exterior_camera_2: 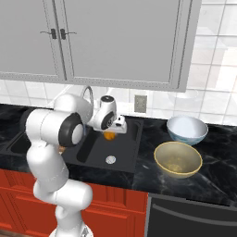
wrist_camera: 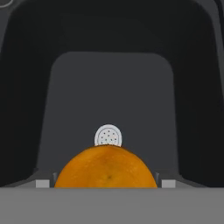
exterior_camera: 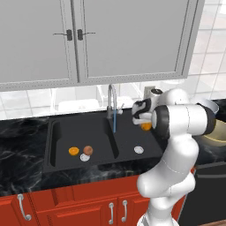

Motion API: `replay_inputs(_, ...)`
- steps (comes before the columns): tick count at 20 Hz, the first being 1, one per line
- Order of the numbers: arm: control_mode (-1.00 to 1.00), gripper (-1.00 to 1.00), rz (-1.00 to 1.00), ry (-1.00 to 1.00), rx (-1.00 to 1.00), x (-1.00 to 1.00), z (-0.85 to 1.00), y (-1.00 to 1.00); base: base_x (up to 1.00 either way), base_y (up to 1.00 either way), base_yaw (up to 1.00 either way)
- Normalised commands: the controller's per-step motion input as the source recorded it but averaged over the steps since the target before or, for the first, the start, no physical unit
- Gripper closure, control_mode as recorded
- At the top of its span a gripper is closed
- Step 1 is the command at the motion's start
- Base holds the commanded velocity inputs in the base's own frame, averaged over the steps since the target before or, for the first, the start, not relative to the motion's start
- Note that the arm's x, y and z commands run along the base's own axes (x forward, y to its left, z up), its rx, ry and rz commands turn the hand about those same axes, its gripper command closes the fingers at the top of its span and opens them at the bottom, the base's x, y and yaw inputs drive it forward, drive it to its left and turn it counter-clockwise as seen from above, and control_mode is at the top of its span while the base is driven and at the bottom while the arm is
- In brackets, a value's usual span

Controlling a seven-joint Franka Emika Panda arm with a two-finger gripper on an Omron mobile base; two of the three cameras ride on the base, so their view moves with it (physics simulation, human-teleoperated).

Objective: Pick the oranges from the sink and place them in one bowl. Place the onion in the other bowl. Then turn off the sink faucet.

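Note:
My gripper (exterior_camera: 145, 125) (exterior_camera_2: 110, 134) (wrist_camera: 105, 183) hangs over the right basin of the black sink (exterior_camera: 62, 132), shut on one orange (exterior_camera: 146, 127) (exterior_camera_2: 109, 135) (wrist_camera: 106, 168) held between its fingers. A second orange (exterior_camera: 73, 151) and the reddish-brown onion (exterior_camera: 88, 150) lie in the left basin by its drain. The silver faucet (exterior_camera: 112, 102) stands behind the divider with a blue stream of water (exterior_camera: 114, 122) running. On the counter to the right sit the yellow-tan bowl (exterior_camera_2: 178, 159) and, behind it, the pale blue-white bowl (exterior_camera_2: 187, 129).
The right basin's drain (exterior_camera: 138, 149) (exterior_camera_2: 110, 159) (wrist_camera: 108, 135) lies below the held orange. Grey wall cabinets (exterior_camera: 101, 39) hang overhead. My own arm (exterior_camera: 181, 132) blocks much of the counter at right in the left base view. Red cupboards (exterior_camera: 66, 207) run below.

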Motion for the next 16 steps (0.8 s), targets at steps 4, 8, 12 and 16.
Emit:
replay_inputs(4,-1.0,1.0,0.0,-0.01,0.0,-0.27,0.46,0.0,0.0,0.0,0.0)
replay_inputs(8,-1.0,1.0,0.0,-0.01,0.0,-0.23,0.45,-0.05,0.0,0.0,0.0)
replay_inputs(12,-1.0,1.0,0.0,0.0,0.0,-0.21,0.44,-0.08,0.0,0.0,0.0)
replay_inputs(16,-1.0,1.0,0.0,0.0,0.0,-0.2,0.41,-0.06,0.0,0.0,0.0)
